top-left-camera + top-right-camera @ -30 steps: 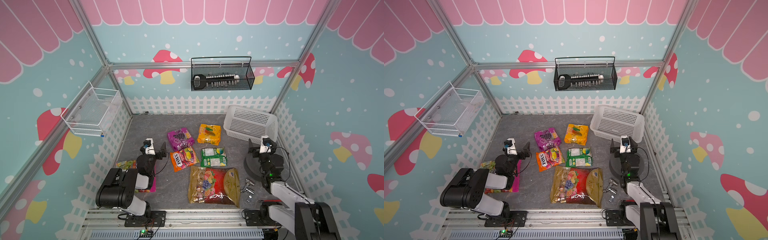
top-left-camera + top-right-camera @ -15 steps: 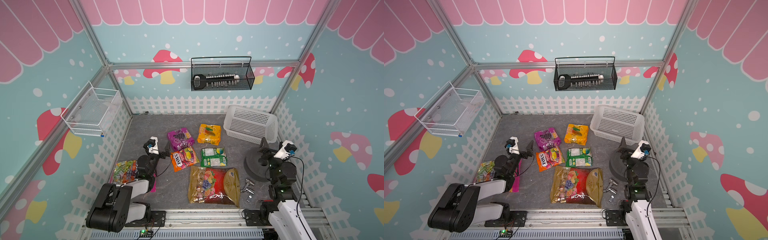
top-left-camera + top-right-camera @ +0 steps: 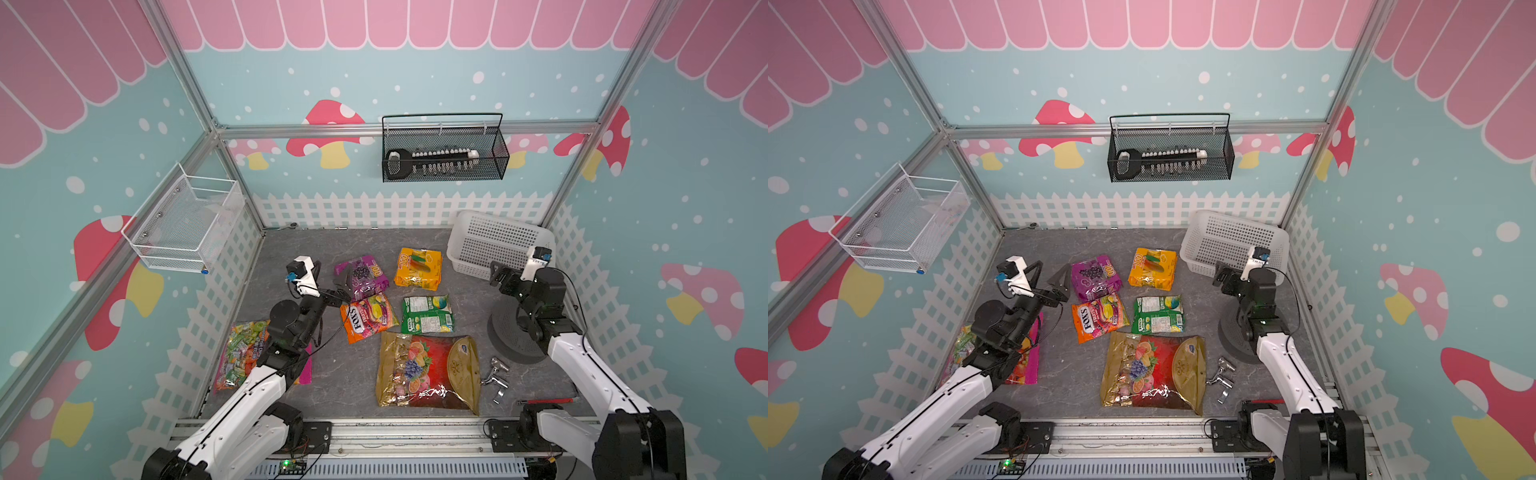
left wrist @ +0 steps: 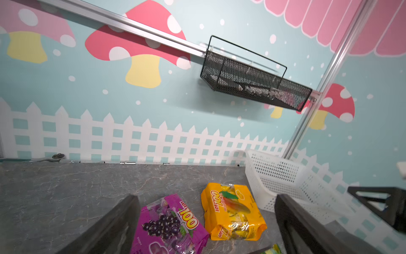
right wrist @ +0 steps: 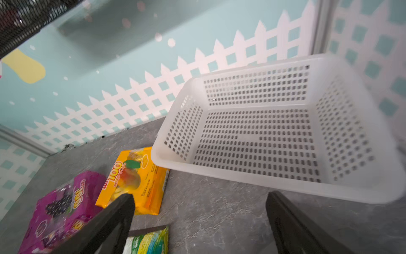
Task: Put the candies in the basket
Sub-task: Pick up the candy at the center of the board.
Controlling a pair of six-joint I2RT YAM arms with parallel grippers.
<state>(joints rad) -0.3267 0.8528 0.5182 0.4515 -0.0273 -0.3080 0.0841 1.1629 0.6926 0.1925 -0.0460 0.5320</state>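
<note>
**Candies [image 3: 368, 318] on table, none in basket**

Spread flat across the middle of the table [image 3: 299, 245], with the basket [image 3: 478, 249] empty at 2 o'clock. Likely first pick: yellow bag, by right end effector. Purple bag just at 3 o'clock of left end effector [image 3: 341, 286], long axis running roughly away from it. Both end effectors spread wide, holding nothing. Right end effector [image 3: 500, 274] near basket's 6 o'clock wall, with yellow bag [image 3: 417, 268] at its 9 o'clock, well apart.

You're looking into a staged robot test cell. Printed walls [image 3: 415, 79] with cartoon mushrooms [image 3: 328, 118] and a picket fence [image 3: 395, 208] sit in an aluminium frame [image 3: 266, 134], and the left arm [image 3: 249, 395] and right arm [image 3: 582, 365] are mounted on a rail [image 3: 415, 432] beside the grey tabletop [image 3: 345, 374].
</note>
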